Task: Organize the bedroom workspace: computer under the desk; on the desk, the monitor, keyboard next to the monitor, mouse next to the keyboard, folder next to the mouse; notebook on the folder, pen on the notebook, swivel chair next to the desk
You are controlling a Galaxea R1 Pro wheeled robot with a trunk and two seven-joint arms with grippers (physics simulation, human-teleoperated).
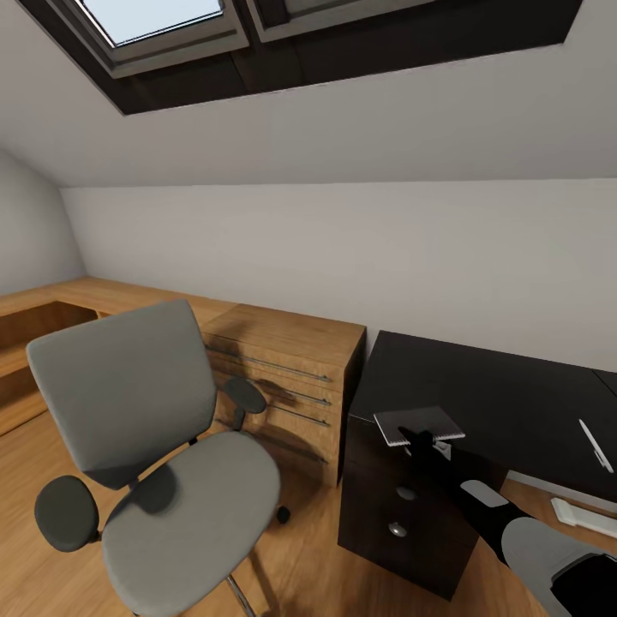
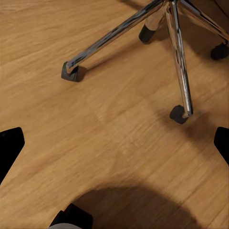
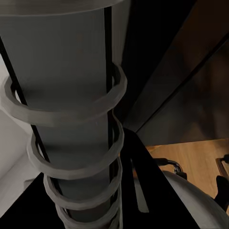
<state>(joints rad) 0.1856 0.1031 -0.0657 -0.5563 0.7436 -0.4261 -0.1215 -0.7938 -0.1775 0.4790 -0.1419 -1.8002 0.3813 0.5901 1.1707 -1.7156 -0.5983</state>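
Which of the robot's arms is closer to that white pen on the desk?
The right. Its gripper holds the notebook over the desk, where the pen lies too, farther off; the left gripper hangs above the floor.

Black worktop: pen lies flat on it, well apart from corner beside wood cabinet. Swivel chair on floor.

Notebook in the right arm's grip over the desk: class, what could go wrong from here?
1. The notebook is pinched only at its near edge by the right tool, so it may sag or slip.
2. It hangs above the desk corner; released here, it could fall off.
3. The pen lies far away.
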